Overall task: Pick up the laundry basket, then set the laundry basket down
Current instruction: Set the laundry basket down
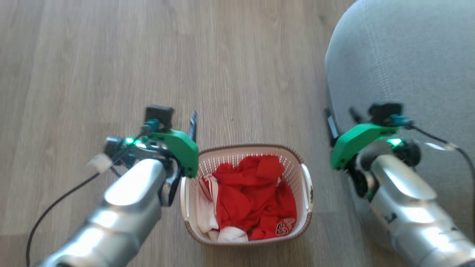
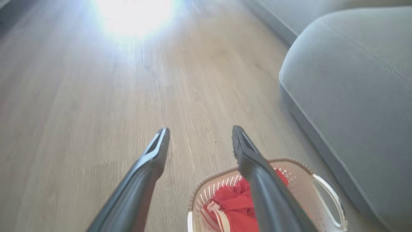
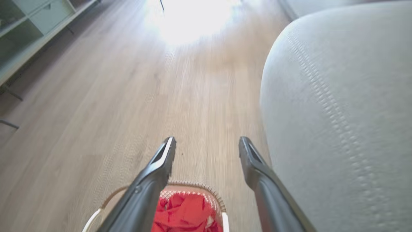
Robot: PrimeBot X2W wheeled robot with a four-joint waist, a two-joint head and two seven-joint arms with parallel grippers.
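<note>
The laundry basket (image 1: 298, 168) stands on the wood floor between my two arms, white lattice walls under a brown rim, with red and white clothes (image 1: 256, 193) piled inside. My left gripper (image 1: 187, 126) hovers open just past the basket's far left corner, above the floor; the left wrist view shows its fingers (image 2: 257, 167) spread wide over that corner of the basket (image 2: 304, 182). To the basket's right, apart from it, my right gripper (image 1: 341, 120) is open beside the grey cushion. In the right wrist view its fingertips (image 3: 169, 149) stand apart with the basket's rim (image 3: 193, 184) below them.
A large grey upholstered seat (image 1: 400, 74) fills the right side, close to my right arm and the basket's right handle (image 1: 307, 185). Bare wood floor (image 1: 148, 55) stretches ahead and to the left. A low shelf unit (image 3: 32, 22) lines the far left wall.
</note>
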